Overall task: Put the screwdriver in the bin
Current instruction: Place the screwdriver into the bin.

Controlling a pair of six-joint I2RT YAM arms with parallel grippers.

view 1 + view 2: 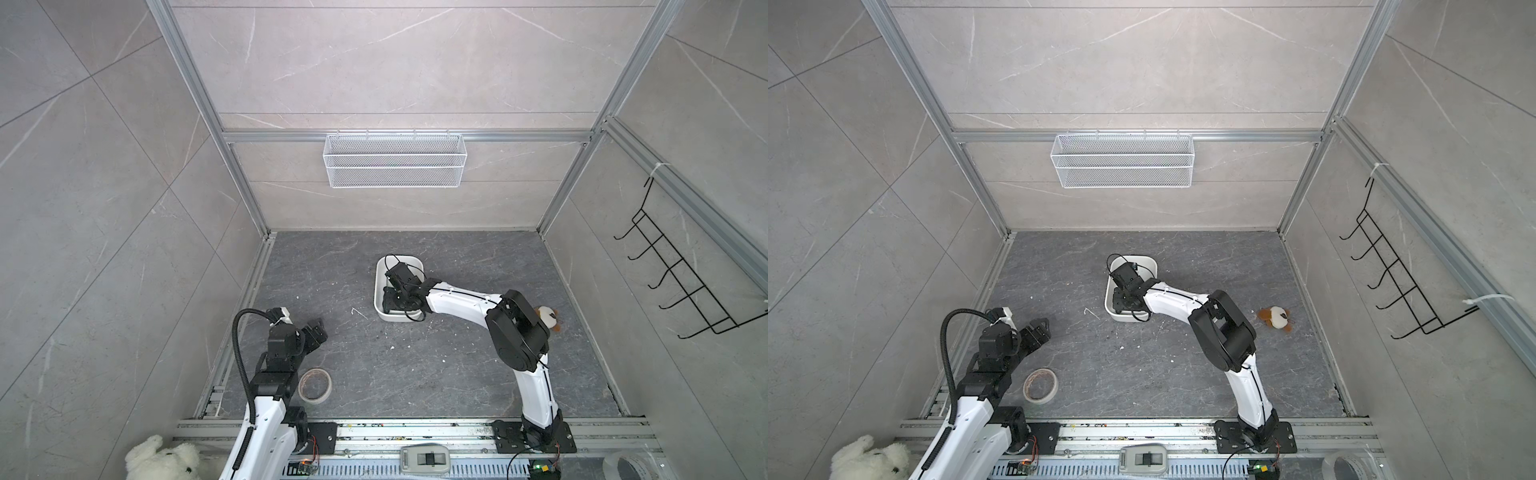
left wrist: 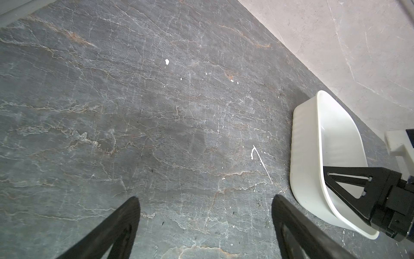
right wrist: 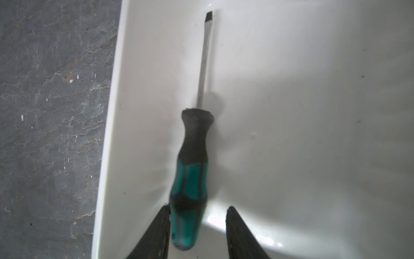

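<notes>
Your right tool [image 3: 198, 206] is down inside the bin [image 3: 291, 134], its two fingers [image 3: 239, 233] standing narrowly apart rather than clamped. The screwdriver [image 3: 192, 170] sits between them. The butt of its green-and-black handle touches one finger, and a clear gap shows between the handle and the other finger. From the tool the handle runs forward, and the thin shaft points straight away from the fingertips toward the bin's far wall, close along one side wall. The handle looks blurred, so you cannot tell whether it lies flat on the bin floor. In both top views the tool and wrist cover the screwdriver, and only the bin's white rim [image 1: 390, 318] shows around them. Your left tool [image 2: 205, 197] hangs over bare desk [image 2: 156, 112] with its fingers spread wide and nothing between them. The bin lies off to one side ahead of it, well apart from its tips. A tape roll [image 1: 315, 384] lies on the desk near that arm.
</notes>
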